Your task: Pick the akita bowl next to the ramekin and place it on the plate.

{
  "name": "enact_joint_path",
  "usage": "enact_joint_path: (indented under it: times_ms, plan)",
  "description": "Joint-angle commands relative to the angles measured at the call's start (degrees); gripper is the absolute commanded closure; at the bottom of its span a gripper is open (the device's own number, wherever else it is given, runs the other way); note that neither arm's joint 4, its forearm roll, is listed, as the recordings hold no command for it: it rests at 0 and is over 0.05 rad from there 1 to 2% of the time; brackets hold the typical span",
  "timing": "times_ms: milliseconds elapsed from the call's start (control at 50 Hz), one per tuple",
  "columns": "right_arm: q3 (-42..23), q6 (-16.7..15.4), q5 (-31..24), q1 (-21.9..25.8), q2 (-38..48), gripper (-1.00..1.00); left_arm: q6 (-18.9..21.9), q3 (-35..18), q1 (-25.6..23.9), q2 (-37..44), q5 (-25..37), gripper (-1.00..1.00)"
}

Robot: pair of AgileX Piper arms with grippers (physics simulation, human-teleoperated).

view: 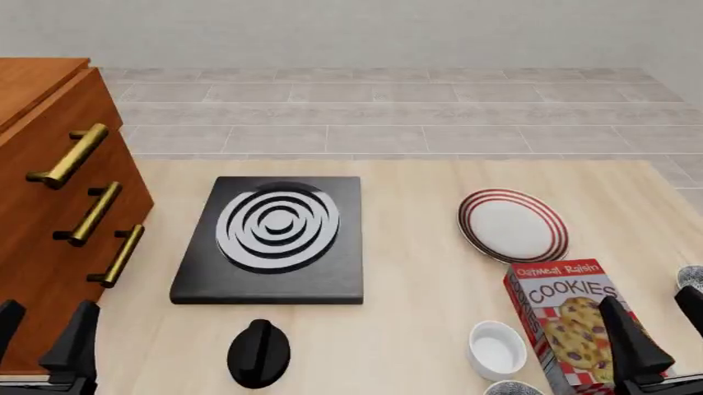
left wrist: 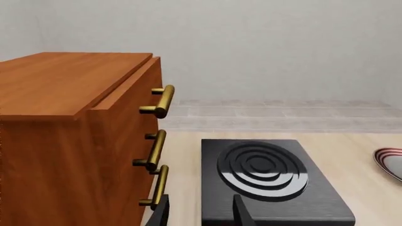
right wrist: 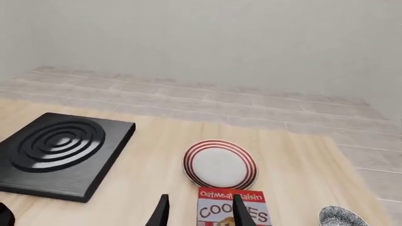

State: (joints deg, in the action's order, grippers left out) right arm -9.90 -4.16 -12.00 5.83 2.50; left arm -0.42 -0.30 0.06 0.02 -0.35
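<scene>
Akita bowl [view: 514, 388] is sitting on the desk [view: 417, 288] at the near edge of the front view, with only its speckled rim showing. It is lying just beside the ramekin [view: 496, 348], at about 5 o'clock from it; whether the two are touching cannot be told. The plate [view: 512, 225] is resting well apart at 12 o'clock from the ramekin, with nothing lying on it. A cookies box [view: 565, 317] is lying flat at 2 o'clock from the ramekin, between it and a second patterned bowl [view: 690, 276] at the right edge.

The right jaws are hanging wide and gripping nothing at 3 o'clock from the ramekin, in front of the box. The left jaws are likewise gaping and holding nothing at the near left corner.

A black hob [view: 272, 239] is lying at 9 o'clock from the plate, a black knob [view: 258, 352] at 6 o'clock from the hob, and a wooden cabinet [view: 44, 206] with brass handles at 9 o'clock.
</scene>
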Motion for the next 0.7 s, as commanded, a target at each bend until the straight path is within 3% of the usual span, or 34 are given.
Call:
enact_joint_path:
  times_ms: [20,180,340,380,700]
  plan:
    - [-2.7,-4.1,-3.4,0.2,1.5,-1.0,-0.2,0.0,0.1,0.0,-0.1,-1.0]
    - [-3.4,-6.6,-5.4,0.9,1.5,-1.0,-0.2,-0.1,0.3,0.0,-0.2,-1.0]
    - [-5.3,-6.5,-7.8,1.5,1.8,-1.0,-0.3,0.0,0.2,0.0,-0.1,-1.0]
    - [-5.8,-8.7,-9.1,1.9,-0.1,-1.0,-0.3,0.0,0.1,0.0,-0.1,-1.0]
    - [-9.4,-9.7,-11.8,3.6,2.8,-1.0,-1.3,0.0,0.0,0.0,-0.3,-1.0]
